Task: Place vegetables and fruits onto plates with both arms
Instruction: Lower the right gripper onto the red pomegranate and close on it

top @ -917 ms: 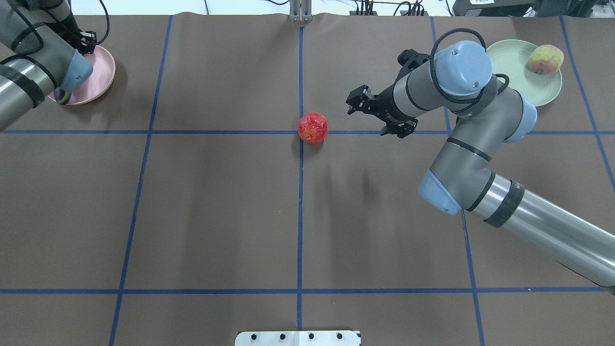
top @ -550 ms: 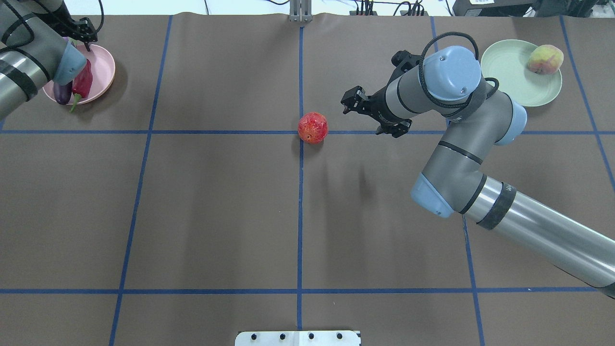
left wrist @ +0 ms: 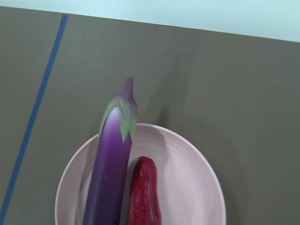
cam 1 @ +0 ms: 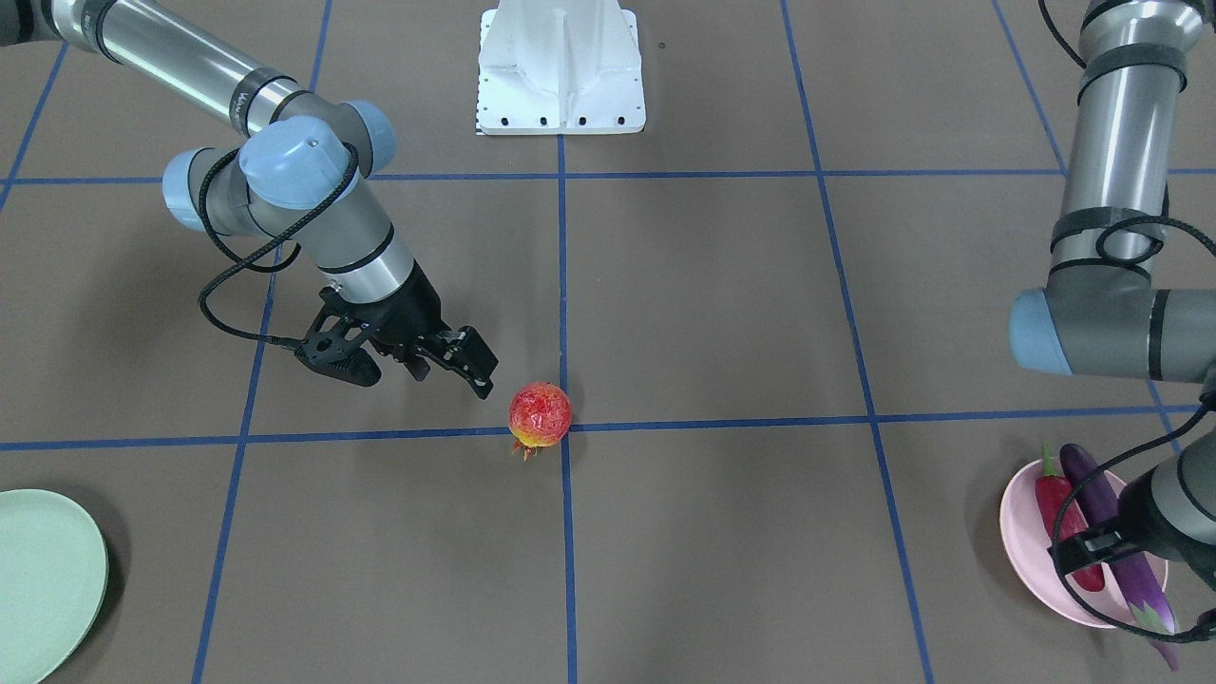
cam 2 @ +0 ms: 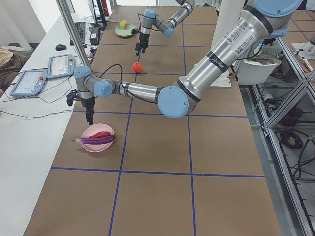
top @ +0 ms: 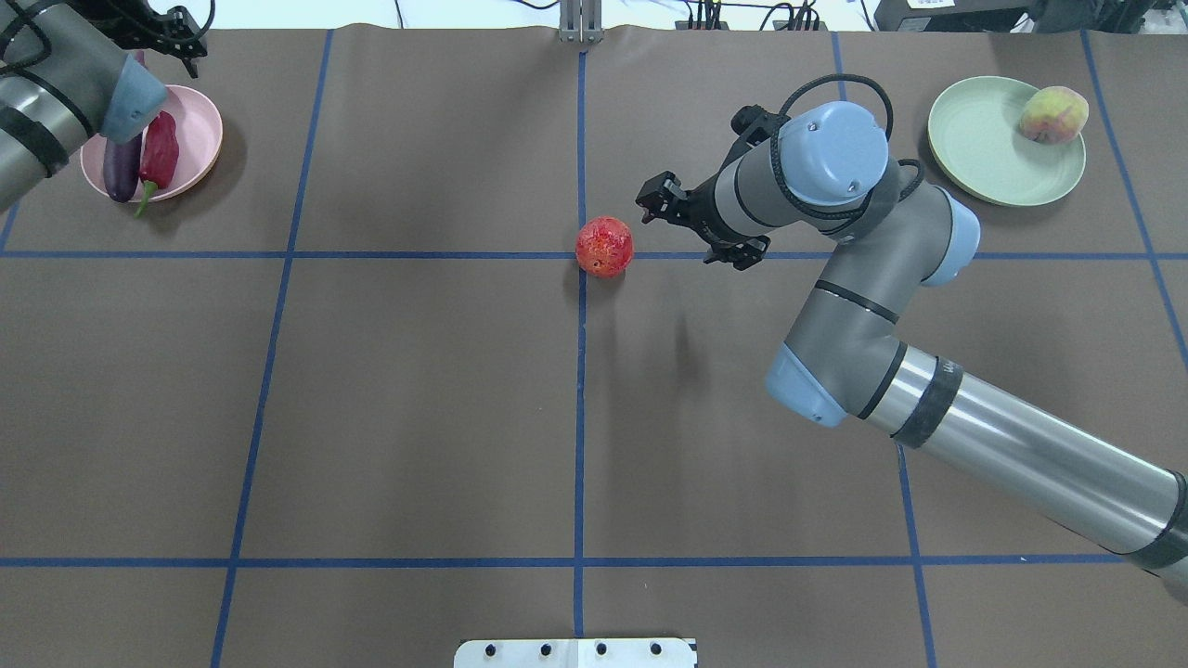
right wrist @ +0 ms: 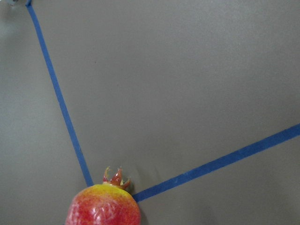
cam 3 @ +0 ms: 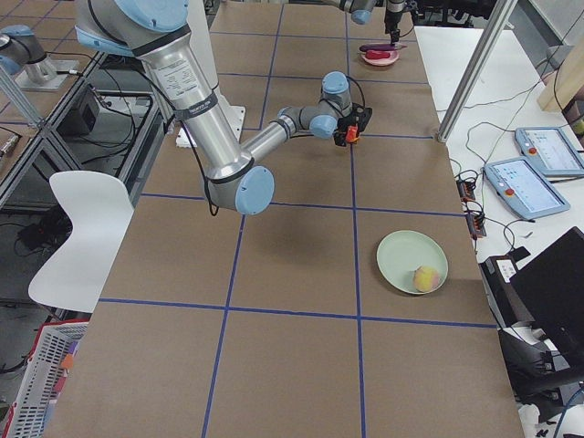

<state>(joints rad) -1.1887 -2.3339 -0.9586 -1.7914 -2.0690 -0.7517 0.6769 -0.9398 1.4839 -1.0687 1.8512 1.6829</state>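
The pomegranate [top: 604, 247] lies on the mat at the middle line crossing, also in the front view [cam 1: 540, 414] and the right wrist view [right wrist: 103, 206]. My right gripper [top: 685, 234] is open and empty, just right of it and apart from it. The peach [top: 1053, 114] sits on the mint green plate [top: 984, 139] at the far right. The eggplant [top: 122, 172] and the chili pepper [top: 160, 156] lie side by side on the pink plate [top: 200, 130] at the far left, both clear in the left wrist view [left wrist: 110, 168]. My left gripper [top: 176, 32] is above and behind that plate, open and empty.
The white base block [cam 1: 560, 66] stands at the robot's edge of the table. Blue tape lines cross the brown mat. The right arm's elbow [top: 835, 158] hangs between the pomegranate and the green plate. Tablets and cables lie past the table's far edge [cam 3: 529, 182].
My right gripper has moved left, closer to the pomegranate. My left gripper has drawn up and back from the pink plate, and the chili pepper now lies there beside the eggplant.
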